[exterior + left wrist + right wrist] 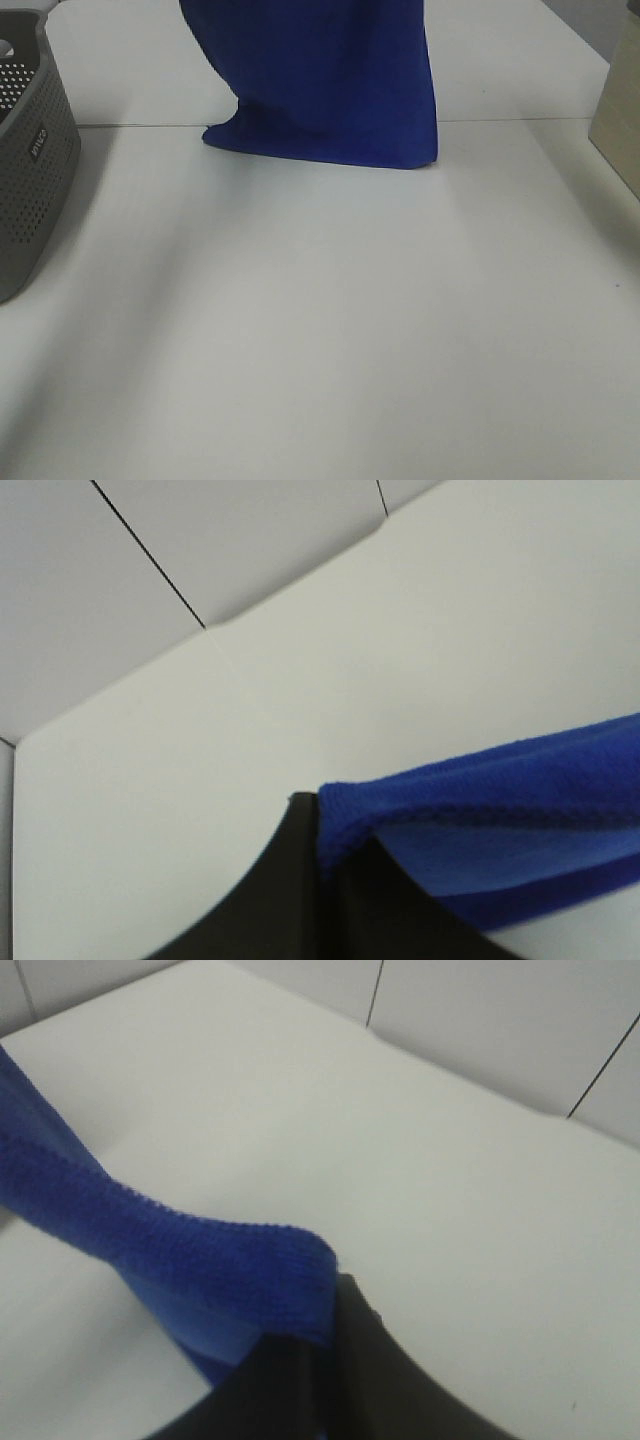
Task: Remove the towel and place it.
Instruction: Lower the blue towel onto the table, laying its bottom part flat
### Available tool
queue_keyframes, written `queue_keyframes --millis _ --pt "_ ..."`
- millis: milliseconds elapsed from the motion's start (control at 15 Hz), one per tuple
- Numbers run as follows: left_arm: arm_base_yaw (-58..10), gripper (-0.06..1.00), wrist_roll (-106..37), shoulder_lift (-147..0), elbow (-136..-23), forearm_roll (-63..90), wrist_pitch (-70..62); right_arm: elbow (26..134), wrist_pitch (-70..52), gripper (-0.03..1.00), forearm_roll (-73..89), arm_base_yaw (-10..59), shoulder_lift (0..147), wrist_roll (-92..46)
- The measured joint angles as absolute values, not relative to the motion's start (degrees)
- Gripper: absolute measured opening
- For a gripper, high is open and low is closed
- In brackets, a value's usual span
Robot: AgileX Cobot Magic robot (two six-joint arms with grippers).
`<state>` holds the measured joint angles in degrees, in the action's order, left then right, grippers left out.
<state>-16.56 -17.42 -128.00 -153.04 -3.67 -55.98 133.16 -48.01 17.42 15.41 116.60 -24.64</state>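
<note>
The white surface [320, 350] fills most of the high view, with a thin seam running across it. It lies well below both sets of jaws, which are out of that view above its top edge. In the wrist views grey panels [120, 570] with dark seams show beyond the surface's far edge.

The towel [330, 90], royal blue and plush, hangs down from the jaws as a broad drape. Its lower end touches the surface and bunches slightly into a low fold on the side under the left jaws. The side under the right jaws drops almost straight.

The basket [30, 170], grey and perforated, stands on the surface out to the left jaws' side, well apart from the towel and partly cut off by the frame.

A beige object [620, 110] sits at the frame edge out to the right jaws' side, also clear of the towel. I cannot tell what it is.

The left jaws are fully closed, their black fingers [290, 890] pinching a hemmed corner of the towel [500, 810], which runs away from them toward the other arm.

The right jaws are likewise fully closed, pinching the towel's [200, 1250] stitched hem. The cloth leads off from them in a taut band.
</note>
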Motion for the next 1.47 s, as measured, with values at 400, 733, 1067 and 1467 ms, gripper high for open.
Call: queue_keyframes --millis 400,733,1067,1467 --pt "-16.56 0.00 -12.61 -124.33 -153.04 0.74 -69.73 133.16 -68.41 0.02 23.89 15.41 115.68 -23.32" --pt "-16.62 0.00 -10.49 -114.36 -136.77 4.81 -69.79 133.16 -69.79 0.02 24.87 15.41 115.11 -22.75" --pt "-16.62 0.00 -9.28 -97.69 -110.75 7.05 -69.96 119.58 -69.96 0.02 25.10 15.41 106.11 -21.60" --pt "-16.67 0.00 -9.28 -90.76 -99.75 12.72 -70.02 100.96 -69.90 0.02 24.64 15.41 96.31 -21.31"
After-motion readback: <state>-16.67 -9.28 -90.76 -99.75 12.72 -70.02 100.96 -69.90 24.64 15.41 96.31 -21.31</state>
